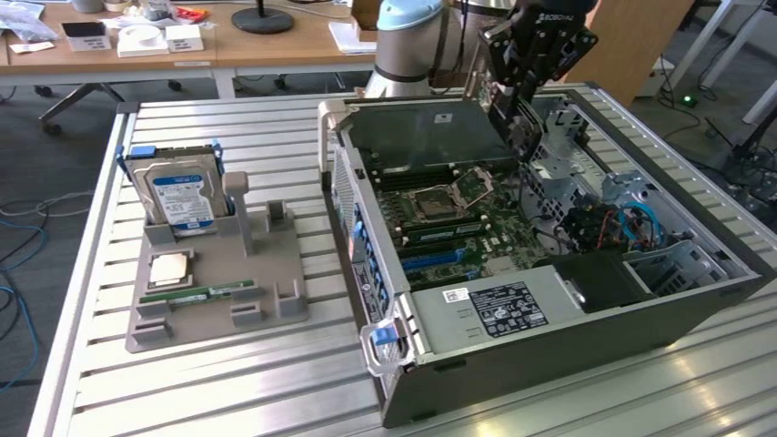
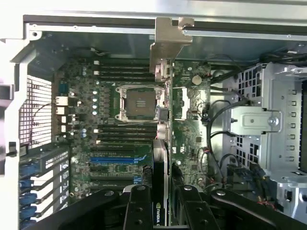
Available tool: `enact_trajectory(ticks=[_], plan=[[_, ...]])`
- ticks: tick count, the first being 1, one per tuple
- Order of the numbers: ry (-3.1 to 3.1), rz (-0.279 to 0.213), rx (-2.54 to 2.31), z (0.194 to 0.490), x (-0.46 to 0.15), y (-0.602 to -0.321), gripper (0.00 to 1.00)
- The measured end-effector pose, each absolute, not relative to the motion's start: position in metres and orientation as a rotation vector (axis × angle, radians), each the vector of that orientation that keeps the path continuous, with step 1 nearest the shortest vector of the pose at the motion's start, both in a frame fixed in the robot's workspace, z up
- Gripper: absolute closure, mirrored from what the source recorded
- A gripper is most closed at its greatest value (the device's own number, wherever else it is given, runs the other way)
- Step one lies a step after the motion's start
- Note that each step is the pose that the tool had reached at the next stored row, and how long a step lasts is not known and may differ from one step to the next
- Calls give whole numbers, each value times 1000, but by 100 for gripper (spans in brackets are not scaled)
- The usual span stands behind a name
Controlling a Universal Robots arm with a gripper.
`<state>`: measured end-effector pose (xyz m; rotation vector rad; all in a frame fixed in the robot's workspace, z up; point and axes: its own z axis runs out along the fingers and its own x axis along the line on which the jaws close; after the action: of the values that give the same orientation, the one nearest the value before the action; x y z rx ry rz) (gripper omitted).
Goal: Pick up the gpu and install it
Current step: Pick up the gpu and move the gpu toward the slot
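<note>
Exterior view: the gripper (image 1: 515, 98), marked ROBOTIQ, hangs over the far end of the open computer case (image 1: 680, 300) on the slatted worktop (image 1: 243, 382). Its jaws are narrowed onto the gpu (image 1: 526, 137), held on edge over the motherboard (image 1: 449, 218). The hard drive (image 1: 182, 193) label's print is unreadable. Wrist view: the gripper (image 2: 165, 211) fingers (image 2: 139, 211) clamp the gpu (image 2: 159, 163). An NVIDIA mark is legible, and the silvery bracket (image 2: 168, 45) is nearest the case rim.

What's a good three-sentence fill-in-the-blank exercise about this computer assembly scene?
The gripper is shut on the gpu, held over the open computer ____.
The hard drive stands upright in the gray ____.
The green memory stick lies ____, not upright.
Missing words: case; holder; flat.
</note>
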<state>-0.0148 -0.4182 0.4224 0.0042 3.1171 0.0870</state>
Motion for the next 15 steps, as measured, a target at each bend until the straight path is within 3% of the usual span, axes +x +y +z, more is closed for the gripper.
enact_trajectory(ticks=[15], plan=[[3117, 87, 4, 422, 38, -418, 74]])
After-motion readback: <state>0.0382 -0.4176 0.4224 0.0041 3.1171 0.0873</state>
